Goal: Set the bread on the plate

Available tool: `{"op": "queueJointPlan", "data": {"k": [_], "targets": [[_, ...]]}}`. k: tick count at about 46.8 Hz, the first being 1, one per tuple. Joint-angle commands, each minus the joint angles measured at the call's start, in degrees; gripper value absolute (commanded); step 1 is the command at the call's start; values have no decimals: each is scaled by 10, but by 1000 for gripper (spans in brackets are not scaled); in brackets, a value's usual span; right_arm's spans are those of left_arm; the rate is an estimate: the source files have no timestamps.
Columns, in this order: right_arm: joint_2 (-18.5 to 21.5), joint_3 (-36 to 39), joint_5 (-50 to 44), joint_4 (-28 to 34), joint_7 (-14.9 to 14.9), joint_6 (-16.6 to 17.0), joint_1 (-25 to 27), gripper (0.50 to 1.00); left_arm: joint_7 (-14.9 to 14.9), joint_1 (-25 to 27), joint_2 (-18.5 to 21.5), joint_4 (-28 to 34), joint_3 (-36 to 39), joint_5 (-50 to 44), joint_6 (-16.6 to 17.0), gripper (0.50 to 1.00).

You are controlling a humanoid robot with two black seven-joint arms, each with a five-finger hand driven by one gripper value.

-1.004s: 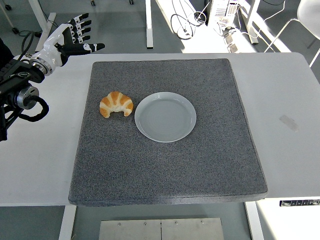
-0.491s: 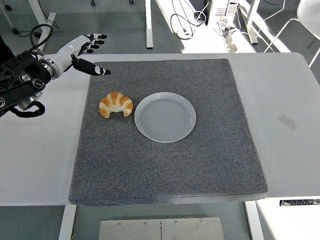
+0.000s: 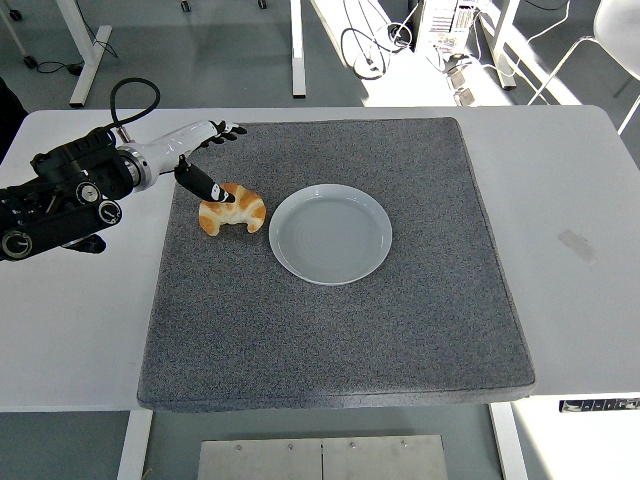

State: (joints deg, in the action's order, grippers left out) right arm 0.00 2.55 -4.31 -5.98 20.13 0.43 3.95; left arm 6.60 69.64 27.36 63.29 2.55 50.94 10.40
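Note:
A golden croissant [image 3: 236, 211] lies on the grey mat [image 3: 340, 330], just left of an empty pale blue plate [image 3: 331, 233]. My left hand [image 3: 207, 160] reaches in from the left edge and hovers over the croissant's far left side. Its fingers are spread: the thumb points down at the croissant's top, and the other fingers stretch toward the mat's far edge. Nothing is held. The right arm does not show.
The mat covers most of the white table [image 3: 590, 180]. A small strip of clear tape [image 3: 578, 245] lies on the table at the right. Desk legs and cables show on the floor beyond the far edge.
My left hand has swung from the table's far left corner down and rightward to just over the croissant. Croissant and plate have not moved.

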Motion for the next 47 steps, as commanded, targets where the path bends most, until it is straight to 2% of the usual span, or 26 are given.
{"op": "queueJointPlan", "data": {"k": [1, 15, 25, 41, 47], "targets": [[0, 0, 0, 0, 0, 0, 0, 1000, 17, 2, -2, 0, 0, 0, -2, 921], [0, 0, 0, 0, 0, 0, 0, 1000, 45, 17, -13, -4, 1, 8, -10, 921], [0, 0, 0, 0, 0, 0, 0, 1000, 45, 23, -29, -54, -4, 2, -44, 918], [0, 0, 0, 0, 0, 0, 0, 1000, 44, 20, -28, -41, -6, 2, -49, 904], [0, 0, 0, 0, 0, 0, 0, 1000, 46, 19, -25, -10, -2, 6, -49, 893]]}}
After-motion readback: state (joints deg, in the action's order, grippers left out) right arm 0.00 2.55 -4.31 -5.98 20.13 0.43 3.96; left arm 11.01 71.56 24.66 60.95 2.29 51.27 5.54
